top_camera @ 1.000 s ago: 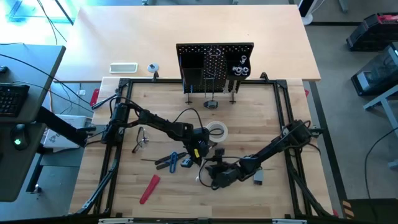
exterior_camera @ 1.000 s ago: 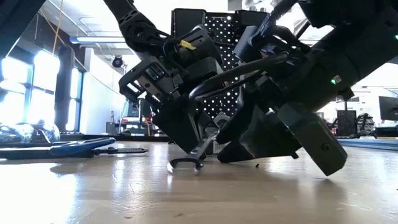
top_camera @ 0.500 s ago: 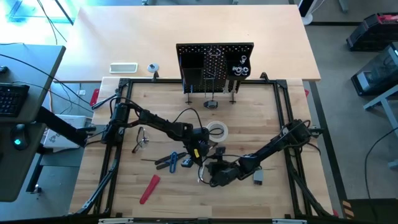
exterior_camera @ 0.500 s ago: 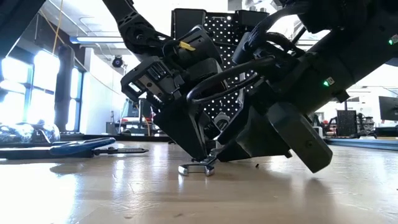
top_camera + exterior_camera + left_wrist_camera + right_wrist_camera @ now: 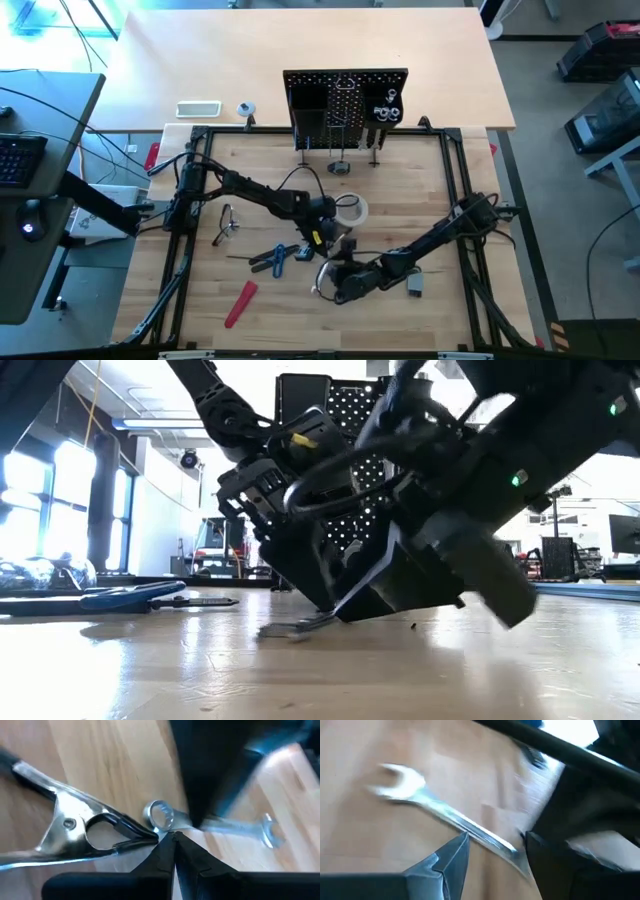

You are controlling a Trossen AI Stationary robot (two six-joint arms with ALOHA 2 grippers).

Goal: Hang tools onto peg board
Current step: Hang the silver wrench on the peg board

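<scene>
A silver wrench (image 5: 220, 826) lies on the wooden table (image 5: 400, 200), mid-table toward the near edge, where both grippers meet. Its open end (image 5: 285, 628) rests on the wood, and its shaft lies nearly flat toward the grippers. My left gripper (image 5: 173, 837) is shut, its tips at the wrench's ring end. My right gripper (image 5: 492, 847) is open, a finger on either side of the shaft (image 5: 470, 827). The black peg board (image 5: 345, 100) stands upright at the far edge. My left gripper's shut fingertips (image 5: 167, 845) meet the wrench's ring end (image 5: 160, 816), slanting down from the table's left. Whether they press it or only touch it cannot be told. My right gripper's fingers straddle the shaft. One dark finger (image 5: 200, 795) crosses over it; I cannot tell whether it touches.
Blue-handled pliers (image 5: 275, 258), a red-handled tool (image 5: 240, 303) and a silver tool (image 5: 225, 222) lie to the left. A white tape roll (image 5: 350, 210) sits just beyond the grippers, a small tape measure (image 5: 415, 285) to their right. A silver plier-like tool (image 5: 75, 825) lies beside the left fingertips.
The wrench has shifted a little on the table between the two grippers. Its open end stays on the wood, while the end at the grippers has come down, so the wrench now lies nearly flat.
</scene>
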